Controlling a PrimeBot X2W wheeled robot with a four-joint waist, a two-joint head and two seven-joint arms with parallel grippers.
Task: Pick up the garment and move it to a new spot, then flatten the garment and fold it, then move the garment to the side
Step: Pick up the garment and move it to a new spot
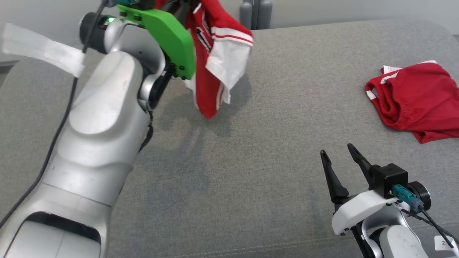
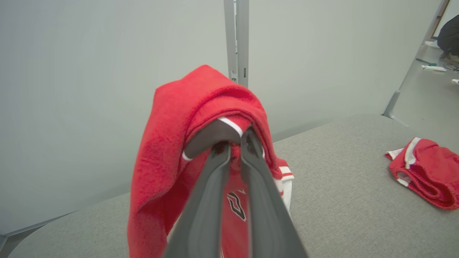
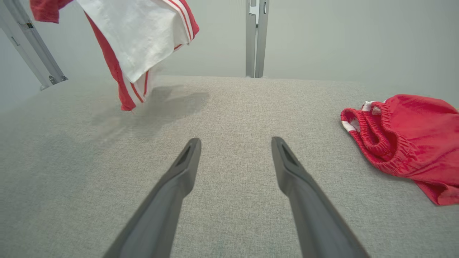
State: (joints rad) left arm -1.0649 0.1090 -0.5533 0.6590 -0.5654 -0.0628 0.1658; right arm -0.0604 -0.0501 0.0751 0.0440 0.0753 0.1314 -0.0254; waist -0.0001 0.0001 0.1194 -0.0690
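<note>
While hanging clear of the table [image 1: 251, 161], shirt [image 1: 206, 82]: draped over tips of left gripper [image 2: 235, 141].
Left gripper: pressed together, pinching the shirt.
Right gripper [image 1: 337, 150]: spread wide, empty, well apart from shirt.

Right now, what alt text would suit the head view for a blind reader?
The left gripper, raised at upper left, holds a red and white jersey hanging over a grey surface. Red shorts lie crumpled at right; the open right gripper sits lower right.
</note>
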